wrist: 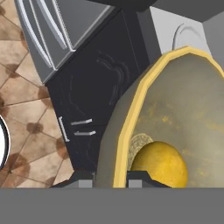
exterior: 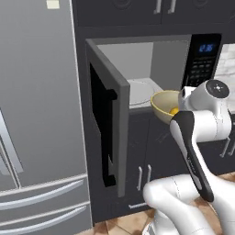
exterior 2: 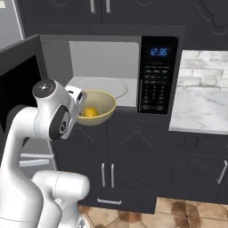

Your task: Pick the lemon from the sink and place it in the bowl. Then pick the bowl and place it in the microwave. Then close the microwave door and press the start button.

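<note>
The two-finger gripper [wrist: 110,178] is pinched on the rim of the shallow olive-yellow bowl [exterior 2: 99,107] — held before the open grey steel microwave [exterior 2: 107,67]. The small round yellow lemon [wrist: 159,164] lies inside, at the hand view's 5 o'clock. Both base views show the blue display [exterior 2: 159,52] — "12:36".

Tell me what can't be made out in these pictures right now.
- Gripper: left and right base views, behind the arm's wrist.
- Bowl: near rim behind the wrist, right base view; cut by the frame edge, hand view.
- Keypad labels: too small.
- Microwave door window: edge-on, left base view.
</note>
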Robot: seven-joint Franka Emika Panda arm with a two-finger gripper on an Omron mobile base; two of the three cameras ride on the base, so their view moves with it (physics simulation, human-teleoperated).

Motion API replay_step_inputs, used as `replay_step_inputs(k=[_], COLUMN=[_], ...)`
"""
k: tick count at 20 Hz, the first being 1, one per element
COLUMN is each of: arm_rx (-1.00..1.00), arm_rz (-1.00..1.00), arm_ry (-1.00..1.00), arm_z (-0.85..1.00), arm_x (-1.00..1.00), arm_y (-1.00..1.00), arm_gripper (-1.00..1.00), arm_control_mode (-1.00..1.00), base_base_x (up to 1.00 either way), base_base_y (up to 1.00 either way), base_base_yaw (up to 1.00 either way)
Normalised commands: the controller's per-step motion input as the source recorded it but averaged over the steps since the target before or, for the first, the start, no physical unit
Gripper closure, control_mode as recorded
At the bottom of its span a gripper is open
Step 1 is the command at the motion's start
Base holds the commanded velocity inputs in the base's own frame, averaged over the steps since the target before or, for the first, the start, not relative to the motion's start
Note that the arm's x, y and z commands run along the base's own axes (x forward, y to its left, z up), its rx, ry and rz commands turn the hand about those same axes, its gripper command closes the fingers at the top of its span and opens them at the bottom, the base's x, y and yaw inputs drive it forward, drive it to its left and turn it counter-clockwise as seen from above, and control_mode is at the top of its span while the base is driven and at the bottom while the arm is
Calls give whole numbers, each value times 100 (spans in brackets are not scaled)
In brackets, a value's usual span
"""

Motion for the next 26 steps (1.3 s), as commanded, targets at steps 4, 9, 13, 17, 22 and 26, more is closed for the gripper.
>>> replay_step_inputs(k=[4,9,13,17,22,26], arm_rx=[0,0,0,-1,-5,-4], arm_rz=[0,4,24,22,5,0], arm_ry=[0,0,0,0,2,5], arm_z=[0,0,0,0,4,0], arm_x=[0,39,100,100,100,100], arm_y=[0,0,1,3,1,0], arm_gripper=[100,100,100,100,100,100], arm_control_mode=[100,-100,-100,-100,-100,-100], base_base_x=[10,7,0,0,0,0], base_base_y=[0,0,0,0,0,0], base_base_yaw=[0,0,0,0,0,0])
